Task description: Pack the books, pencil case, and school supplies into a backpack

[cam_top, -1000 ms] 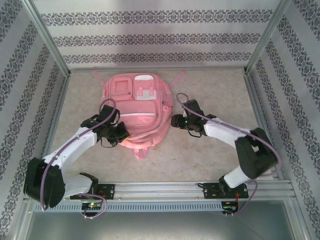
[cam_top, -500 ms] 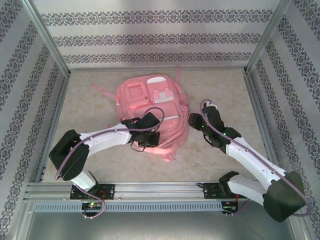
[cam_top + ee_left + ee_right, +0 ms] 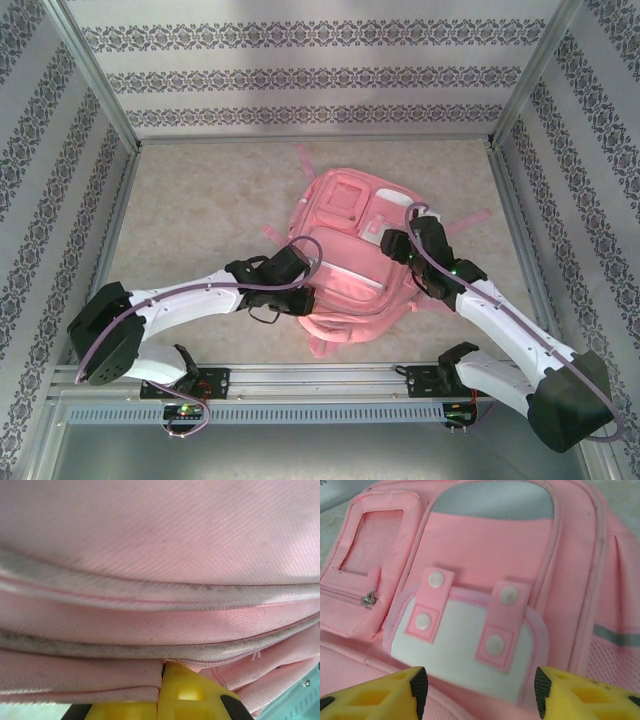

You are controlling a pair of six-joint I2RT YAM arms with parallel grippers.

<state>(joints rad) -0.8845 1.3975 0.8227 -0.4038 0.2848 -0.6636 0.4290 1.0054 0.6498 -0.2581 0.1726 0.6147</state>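
The pink backpack (image 3: 340,270) lies flat on the table, right of centre, with its front pockets up and its top end toward the near rail. My left gripper (image 3: 303,300) is at its near left edge, shut on a fold of pink fabric and piping (image 3: 160,540); the yellow fingers (image 3: 185,695) meet at the seam. Over the backpack's right side, my right gripper (image 3: 392,243) is open, its fingertips (image 3: 420,685) standing wide apart above the white snap pocket (image 3: 465,655) with nothing between them. The books, pencil case and school supplies are out of view.
Bare marbled table (image 3: 200,200) stretches to the left and back of the backpack. A pink strap (image 3: 470,218) splays toward the right wall. Patterned walls with metal posts (image 3: 95,75) enclose three sides, and an aluminium rail (image 3: 320,378) runs along the near edge.
The backpack has slid to the right and turned, pulled by my left gripper. The left arm stretched rightward; the right arm swung back over the backpack's right side, jaws slightly wider.
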